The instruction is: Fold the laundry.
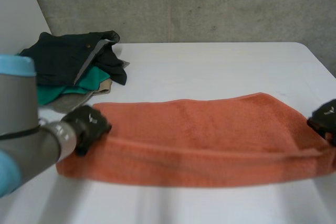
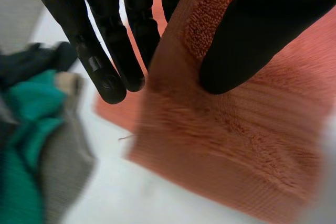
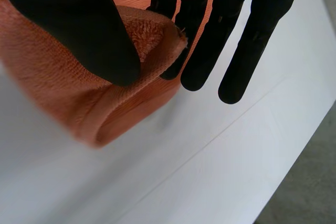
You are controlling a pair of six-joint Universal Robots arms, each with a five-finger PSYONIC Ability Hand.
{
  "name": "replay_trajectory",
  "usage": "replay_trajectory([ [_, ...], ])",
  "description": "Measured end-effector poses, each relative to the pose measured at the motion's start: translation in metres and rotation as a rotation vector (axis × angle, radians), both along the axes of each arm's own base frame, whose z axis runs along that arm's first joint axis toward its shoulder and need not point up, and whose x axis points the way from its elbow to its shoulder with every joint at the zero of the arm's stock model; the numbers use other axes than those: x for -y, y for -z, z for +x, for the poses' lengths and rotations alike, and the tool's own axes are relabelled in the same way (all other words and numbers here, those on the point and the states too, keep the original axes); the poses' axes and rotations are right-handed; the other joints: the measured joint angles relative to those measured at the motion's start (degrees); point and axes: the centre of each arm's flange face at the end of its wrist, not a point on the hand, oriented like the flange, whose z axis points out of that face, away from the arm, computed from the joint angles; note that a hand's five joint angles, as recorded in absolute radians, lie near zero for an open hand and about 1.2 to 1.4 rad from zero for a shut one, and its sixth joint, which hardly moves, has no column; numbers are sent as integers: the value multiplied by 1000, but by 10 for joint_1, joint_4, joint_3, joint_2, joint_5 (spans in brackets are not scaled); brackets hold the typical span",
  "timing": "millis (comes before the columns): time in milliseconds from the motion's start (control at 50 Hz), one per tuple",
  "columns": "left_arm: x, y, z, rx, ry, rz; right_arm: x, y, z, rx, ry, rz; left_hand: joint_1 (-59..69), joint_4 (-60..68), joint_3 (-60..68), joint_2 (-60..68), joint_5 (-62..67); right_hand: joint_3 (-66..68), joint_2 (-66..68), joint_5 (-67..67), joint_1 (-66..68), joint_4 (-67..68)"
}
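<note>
An orange towel (image 1: 199,140) lies folded lengthwise across the front of the white table (image 1: 220,72). My left hand (image 1: 86,127) is at the towel's left end, shut on the upper layer of the orange towel (image 2: 226,145), which is pinched between thumb (image 2: 252,35) and fingers (image 2: 105,61). At the right end my right hand (image 1: 324,119) pinches the end of the orange towel (image 3: 63,93), thumb (image 3: 89,30) on top and fingers (image 3: 210,40) behind the raised edge.
A pile of clothes (image 1: 73,64), dark on top with green and beige beneath, sits at the table's back left, close to my left hand. The table's right edge (image 3: 294,156) runs near my right hand. A concrete wall stands behind.
</note>
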Motion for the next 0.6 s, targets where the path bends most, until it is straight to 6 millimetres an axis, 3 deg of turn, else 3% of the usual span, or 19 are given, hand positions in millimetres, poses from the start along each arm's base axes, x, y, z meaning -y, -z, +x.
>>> replay_trajectory([
  [100, 53, 2, -19, -43, -30, -149, 37, 4, 14, 48, 52, -126, 0, 0, 0, 0, 0, 0, 0, 2, 0, 0],
  [160, 84, -11, -33, -91, -41, -274, 65, -11, 23, 97, 90, -262, 0, 0, 0, 0, 0, 0, 0, 2, 0, 0],
  [260, 129, -68, -53, -238, -59, -575, 111, -76, 33, 259, 145, -607, 0, 0, 0, 0, 0, 0, 0, 2, 0, 0],
  [280, 131, -71, -54, -247, -60, -592, 113, -82, 33, 273, 147, -632, 0, 0, 0, 0, 0, 0, 0, 2, 0, 0],
  [300, 140, -94, -57, -308, -67, -693, 120, -104, 34, 332, 156, -732, 0, 0, 0, 0, 0, 0, 0, 2, 0, 0],
  [360, 154, -147, -55, -478, -88, -915, 129, -162, 33, 511, 152, -1004, 0, 0, 0, 0, 0, 1, 0, 3, 0, 0],
  [420, 158, -181, -49, -606, -96, -1040, 128, -196, 31, 628, 118, -1168, 0, 0, 0, 0, 0, 1, 0, 3, 0, 0],
  [500, 159, -191, -43, -680, -100, -1059, 126, -206, 33, 689, 76, -1230, 0, 0, 0, 0, 4, 1, 0, 9, 0, 0],
  [600, 161, -168, -42, -668, -112, -953, 128, -180, 39, 665, 65, -1143, 0, 0, 0, 0, 4, 1, 0, 10, 0, 0],
])
